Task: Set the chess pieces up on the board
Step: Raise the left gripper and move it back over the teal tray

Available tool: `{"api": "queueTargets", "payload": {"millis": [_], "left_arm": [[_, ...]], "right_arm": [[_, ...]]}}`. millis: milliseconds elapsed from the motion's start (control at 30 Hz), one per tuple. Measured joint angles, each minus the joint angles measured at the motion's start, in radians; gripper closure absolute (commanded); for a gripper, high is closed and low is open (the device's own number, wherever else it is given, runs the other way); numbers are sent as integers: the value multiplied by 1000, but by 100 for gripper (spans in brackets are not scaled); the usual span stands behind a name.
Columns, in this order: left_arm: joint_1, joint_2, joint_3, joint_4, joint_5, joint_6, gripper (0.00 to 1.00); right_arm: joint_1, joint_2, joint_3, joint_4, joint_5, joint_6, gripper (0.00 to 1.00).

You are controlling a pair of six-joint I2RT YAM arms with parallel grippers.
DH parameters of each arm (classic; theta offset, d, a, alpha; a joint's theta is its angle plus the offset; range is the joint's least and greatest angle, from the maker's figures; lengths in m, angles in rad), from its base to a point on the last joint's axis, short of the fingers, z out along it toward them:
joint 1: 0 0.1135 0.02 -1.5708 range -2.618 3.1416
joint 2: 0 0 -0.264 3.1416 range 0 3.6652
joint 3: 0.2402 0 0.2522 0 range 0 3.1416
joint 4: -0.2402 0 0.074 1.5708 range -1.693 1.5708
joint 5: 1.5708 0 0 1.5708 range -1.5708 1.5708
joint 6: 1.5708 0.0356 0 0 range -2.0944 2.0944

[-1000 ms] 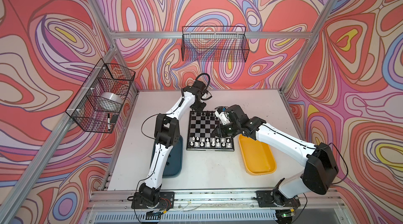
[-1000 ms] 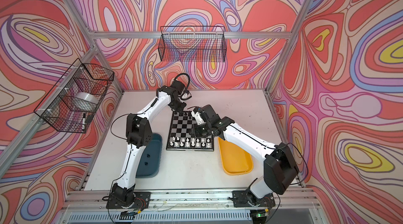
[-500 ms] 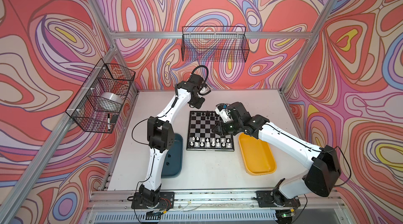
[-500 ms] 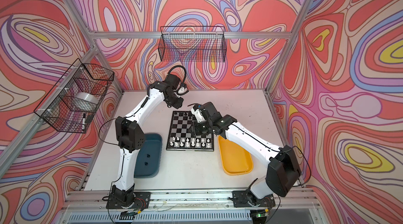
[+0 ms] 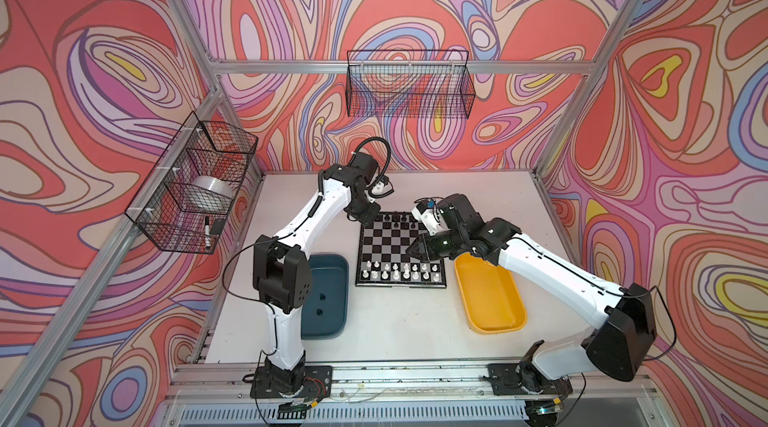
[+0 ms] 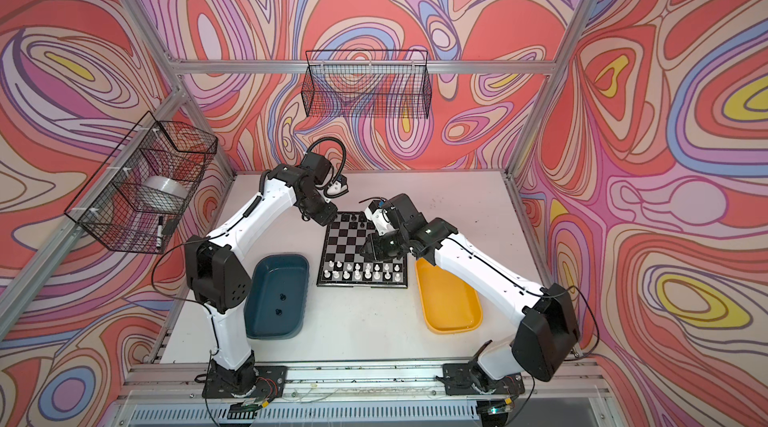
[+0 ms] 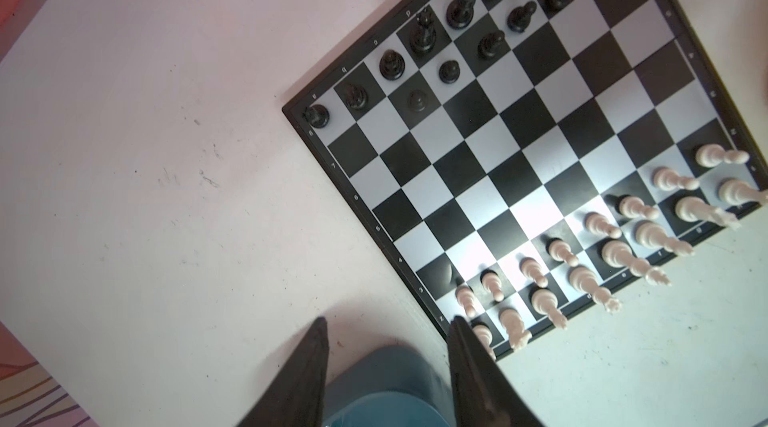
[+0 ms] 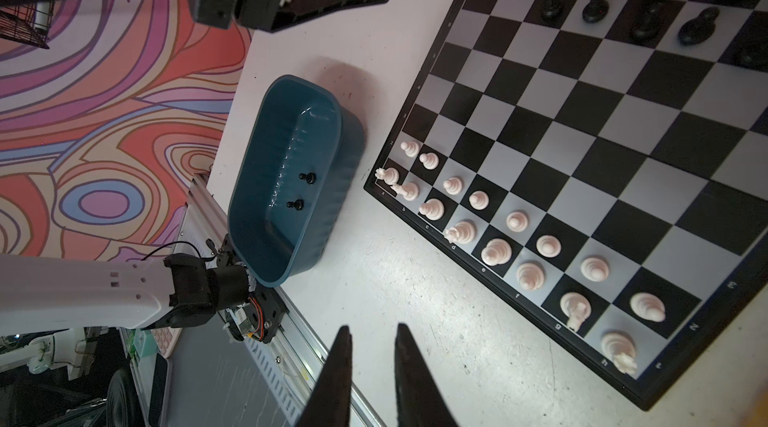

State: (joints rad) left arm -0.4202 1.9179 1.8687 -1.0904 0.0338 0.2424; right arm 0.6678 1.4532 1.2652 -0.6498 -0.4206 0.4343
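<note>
In both top views the left hand (image 5: 365, 218) is seen drawn back from over the far rows to the far-left corner of the board (image 5: 401, 252), raised clear since a second ago. A release is suggested, so one more black piece is judged set down. The right hand (image 5: 415, 251) is held over the board's right side, little moved. The two near rows are filled by the white pieces (image 5: 399, 272), and the yellow tray (image 5: 490, 300) appears emptied.

Over to the left wrist view: the left hand's fingers (image 7: 307, 362) are parted wide, nothing held, nothing touched. The black pieces (image 7: 461, 9) are lined along the far edge, but the two squares in front of the far-left corner are left unfilled.

Now the right wrist view: the right hand (image 8: 372, 327) is barely parted and empty. Two black pawns (image 8: 308, 177) are still to be fetched from the teal tray (image 8: 266, 155) on the tabletop (image 8: 415, 300).
</note>
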Motion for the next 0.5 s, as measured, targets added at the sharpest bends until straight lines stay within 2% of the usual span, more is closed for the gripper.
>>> {"api": "queueTargets", "payload": {"millis": [500], "left_arm": [[31, -274, -270, -21, 4, 70, 34]], "right_arm": [[0, 0, 19, -15, -48, -19, 81]]}}
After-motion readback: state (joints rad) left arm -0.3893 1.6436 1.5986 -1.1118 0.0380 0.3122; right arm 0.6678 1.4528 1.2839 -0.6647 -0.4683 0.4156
